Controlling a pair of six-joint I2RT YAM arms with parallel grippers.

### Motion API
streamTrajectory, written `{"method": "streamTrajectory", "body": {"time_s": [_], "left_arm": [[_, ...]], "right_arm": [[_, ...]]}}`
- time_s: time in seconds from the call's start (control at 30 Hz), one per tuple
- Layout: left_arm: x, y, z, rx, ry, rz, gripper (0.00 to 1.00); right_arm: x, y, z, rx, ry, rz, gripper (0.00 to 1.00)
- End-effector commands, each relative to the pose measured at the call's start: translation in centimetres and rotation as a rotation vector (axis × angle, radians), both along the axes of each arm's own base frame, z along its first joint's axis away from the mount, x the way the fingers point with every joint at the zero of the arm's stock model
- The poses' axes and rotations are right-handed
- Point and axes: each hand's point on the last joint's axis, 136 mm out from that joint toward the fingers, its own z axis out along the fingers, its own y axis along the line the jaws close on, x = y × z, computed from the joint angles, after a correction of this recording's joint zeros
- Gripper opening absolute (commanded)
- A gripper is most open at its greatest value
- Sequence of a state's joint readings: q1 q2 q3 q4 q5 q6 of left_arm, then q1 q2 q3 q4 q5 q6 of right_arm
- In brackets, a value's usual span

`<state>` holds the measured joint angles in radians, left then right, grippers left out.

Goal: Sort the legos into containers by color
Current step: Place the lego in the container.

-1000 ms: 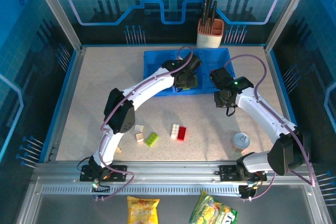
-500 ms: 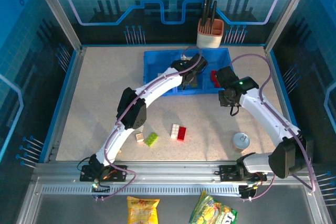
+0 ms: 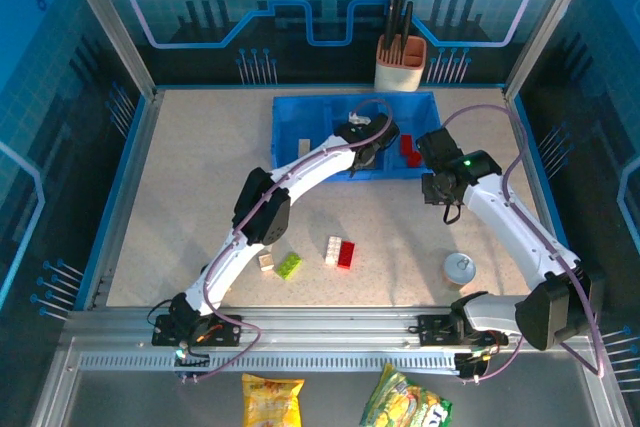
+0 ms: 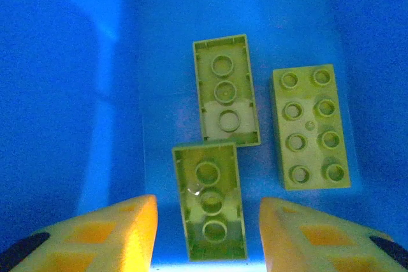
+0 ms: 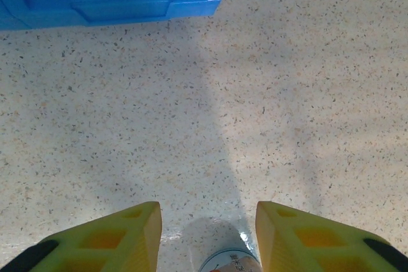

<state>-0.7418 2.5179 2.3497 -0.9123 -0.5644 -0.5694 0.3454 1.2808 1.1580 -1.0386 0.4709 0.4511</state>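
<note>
Inside the tray (image 3: 290, 117), we see the left gripper (image 4: 207, 224) spread open above three green bricks (image 4: 226, 90); just outside the tray, the right gripper (image 5: 207, 227) stands open, empty.

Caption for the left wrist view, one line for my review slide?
Open left gripper hovers over a blue tray compartment holding three lime green legos, two underside-up, one studs-up.

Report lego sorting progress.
Done: three green bricks lie in one tray compartment, two red bricks in another. In hand: nothing; left gripper hangs open over the greens, right gripper open over the table. Left: a cream brick, a green brick, a white brick and a third red brick loose on the table.
</note>
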Motion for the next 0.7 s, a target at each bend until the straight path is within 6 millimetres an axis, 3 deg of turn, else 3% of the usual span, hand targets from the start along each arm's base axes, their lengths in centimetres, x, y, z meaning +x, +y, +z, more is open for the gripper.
{"method": "streamTrajectory", "body": {"time_s": [0.0, 0.27, 0.67], "left_arm": [[0.2, 0.5, 0.5, 0.028, -0.011, 0.01, 0.48], [-0.2, -0.4, 3.0, -0.048, -0.016, -0.02, 0.48], [-3.8, -1.1, 6.3, -0.208, 0.052, -0.104, 0.48]], "right_arm": [[-0.5, -0.7, 0.2, -0.006, 0.0, -0.014, 0.44], [-0.3, 0.6, 0.0, 0.063, 0.008, 0.022, 0.44], [-0.8, 4.0, -1.2, 0.165, 0.078, 0.1, 0.43]]}}
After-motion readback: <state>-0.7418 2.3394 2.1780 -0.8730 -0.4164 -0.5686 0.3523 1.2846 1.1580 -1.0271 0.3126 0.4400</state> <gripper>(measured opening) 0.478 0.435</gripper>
